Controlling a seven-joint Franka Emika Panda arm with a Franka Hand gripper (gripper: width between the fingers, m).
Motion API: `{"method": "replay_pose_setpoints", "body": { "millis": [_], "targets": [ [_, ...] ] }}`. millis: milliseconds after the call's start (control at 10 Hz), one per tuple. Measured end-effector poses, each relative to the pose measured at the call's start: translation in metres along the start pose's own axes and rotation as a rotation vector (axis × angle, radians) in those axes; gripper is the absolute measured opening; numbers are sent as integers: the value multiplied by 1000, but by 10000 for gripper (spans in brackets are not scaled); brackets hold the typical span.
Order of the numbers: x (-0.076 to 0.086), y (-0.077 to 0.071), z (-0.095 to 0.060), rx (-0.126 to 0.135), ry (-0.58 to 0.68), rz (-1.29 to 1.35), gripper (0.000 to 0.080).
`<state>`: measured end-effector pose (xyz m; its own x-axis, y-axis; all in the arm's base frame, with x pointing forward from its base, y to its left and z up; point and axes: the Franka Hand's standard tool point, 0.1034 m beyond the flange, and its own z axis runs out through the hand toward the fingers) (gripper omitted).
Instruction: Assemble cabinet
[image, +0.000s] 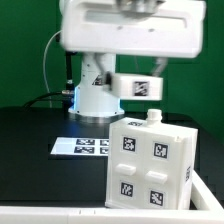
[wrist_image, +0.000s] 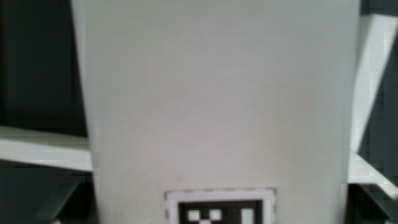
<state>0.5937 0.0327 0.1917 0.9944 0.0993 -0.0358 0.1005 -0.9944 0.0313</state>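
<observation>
Cabinet (image: 150, 160) front and centre, standing upright on the black table (image: 30, 150) toward the exterior view's right, near the table's front edge, four square tags on its facing side and a small knob on its top. Behind it, the marker board (image: 82, 146) lies flat by the robot base (image: 95, 95), apart from the cabinet. A white panel (image: 138, 87) carrying one tag hangs in the air above the cabinet, under the arm's blurred body. Green wall behind. Open black surface stretches to the exterior view's left. Wrist view: a broad white panel face (wrist_image: 214, 100) fills it, tag at its lower edge. Gripper fingers are partly open.
</observation>
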Motion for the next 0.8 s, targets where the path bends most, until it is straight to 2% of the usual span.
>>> {"method": "replay_pose_setpoints", "body": {
  "millis": [300, 500, 800],
  "targets": [
    [-1, 0, 2, 0, -4, -2, 555],
    [-2, -19, 6, 3, -11, 38, 555],
    [-2, -20, 17, -3, -24, 38, 555]
  ]
}}
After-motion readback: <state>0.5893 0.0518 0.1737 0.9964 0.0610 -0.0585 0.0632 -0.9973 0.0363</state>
